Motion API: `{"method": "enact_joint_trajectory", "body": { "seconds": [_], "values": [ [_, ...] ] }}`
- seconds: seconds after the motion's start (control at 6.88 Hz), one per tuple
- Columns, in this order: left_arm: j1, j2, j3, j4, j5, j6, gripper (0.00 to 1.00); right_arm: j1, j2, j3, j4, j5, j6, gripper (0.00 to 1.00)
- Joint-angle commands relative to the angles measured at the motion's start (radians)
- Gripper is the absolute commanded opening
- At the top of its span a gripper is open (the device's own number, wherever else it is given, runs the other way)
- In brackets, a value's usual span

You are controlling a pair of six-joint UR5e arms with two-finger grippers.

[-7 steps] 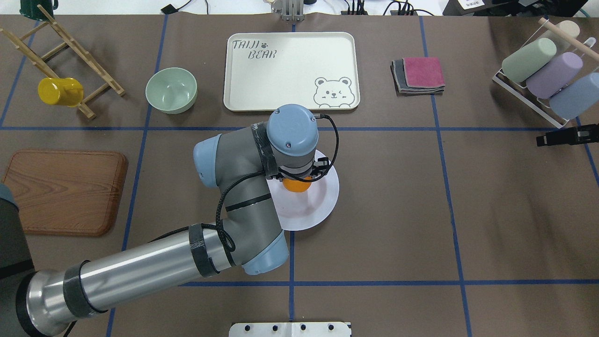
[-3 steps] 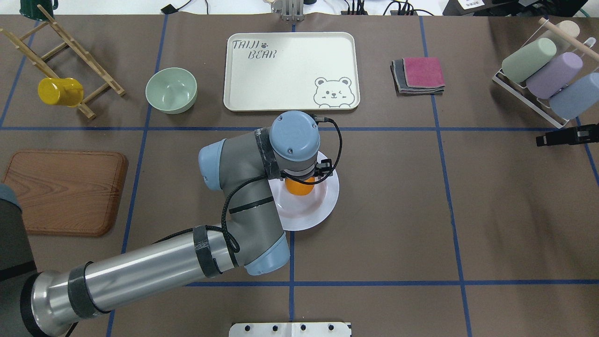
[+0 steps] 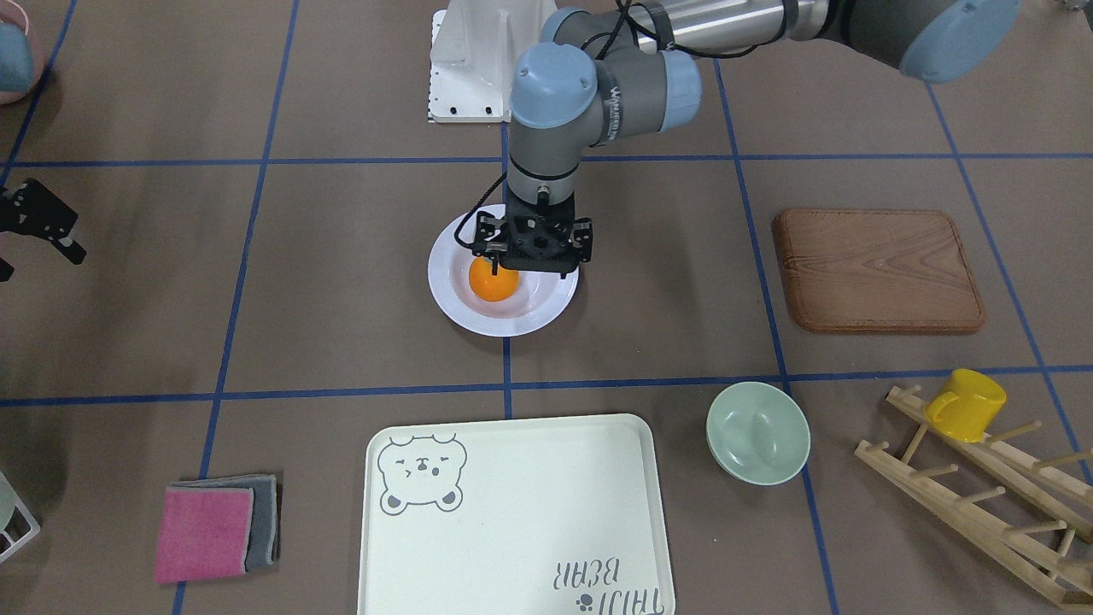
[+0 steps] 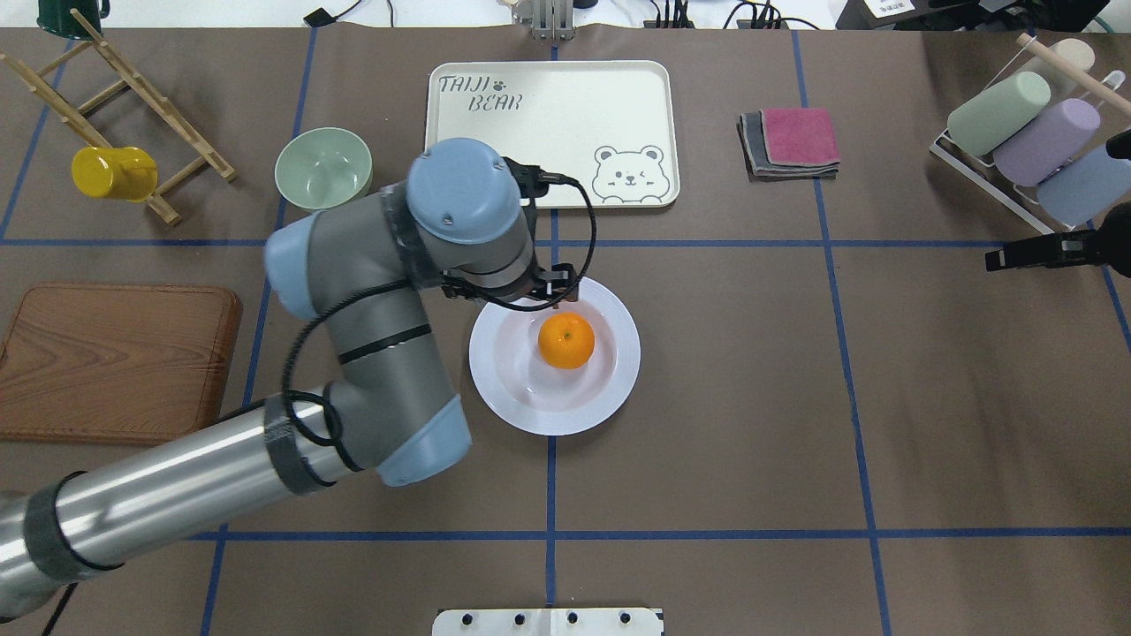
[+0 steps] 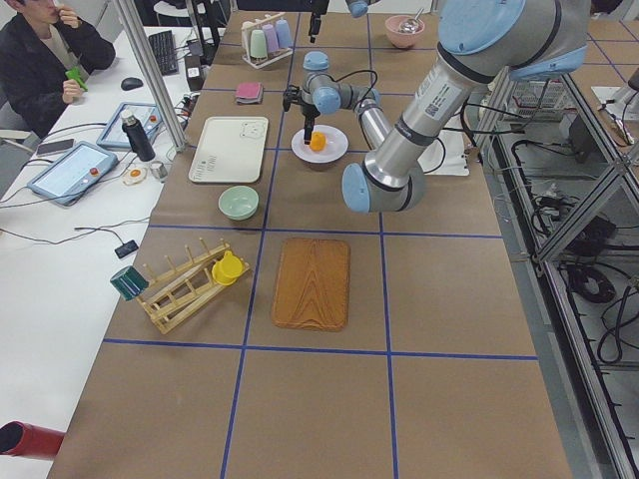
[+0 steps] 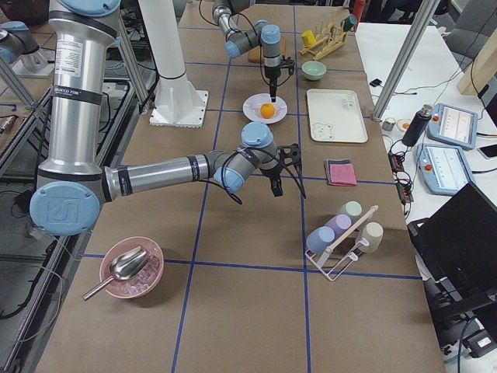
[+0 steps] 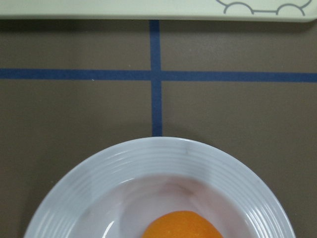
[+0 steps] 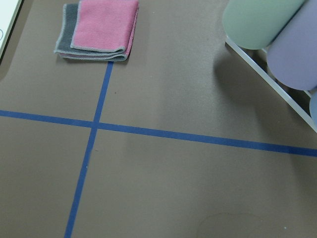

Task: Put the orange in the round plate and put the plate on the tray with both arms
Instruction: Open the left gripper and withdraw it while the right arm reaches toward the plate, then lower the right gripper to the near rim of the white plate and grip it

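Left gripper (image 3: 531, 256) hangs open above the round plate (image 3: 504, 325), on the side nearest the tray (image 3: 512, 521). The orange (image 3: 493, 279) sits loose in the plate.

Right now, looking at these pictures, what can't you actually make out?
Left pincer: its fingers hide under its own black body in the front-facing view, under the wrist overhead; open or shut unclear.
Right pincer: small, dark, at the overhead view's right edge; finger gap unreadable.
Orange: left wrist view's bottom edge cuts its lower part.
Tray: front-facing view's bottom edge crops its lettered end.
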Motion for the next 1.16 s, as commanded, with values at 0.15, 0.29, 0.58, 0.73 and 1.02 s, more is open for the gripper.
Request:
{"method": "enact_joint_trajectory", "body": {
  "seconds": [0.15,0.29,0.58,0.73,1.02],
  "values": [
    [-0.189,0.324,-0.406,0.227,-0.120,0.435,0.99,-0.222,0.070,0.114,0.001,-0.165,0.478,1.00],
    [-0.305,0.427,-0.451,0.248,-0.177,0.621,0.99,-0.309,0.093,0.157,0.001,-0.259,0.616,1.00],
    [-0.552,0.571,-0.432,0.250,-0.340,0.998,0.99,-0.547,0.153,0.197,-0.002,-0.568,0.879,1.00],
    [-0.656,0.628,-0.406,0.248,-0.389,1.093,0.99,-0.639,0.182,0.197,-0.003,-0.694,0.976,1.00],
    [-0.873,0.740,-0.244,0.231,-0.417,1.408,0.99,-0.750,0.190,0.222,-0.003,-0.816,1.057,1.00]
  ]
}}
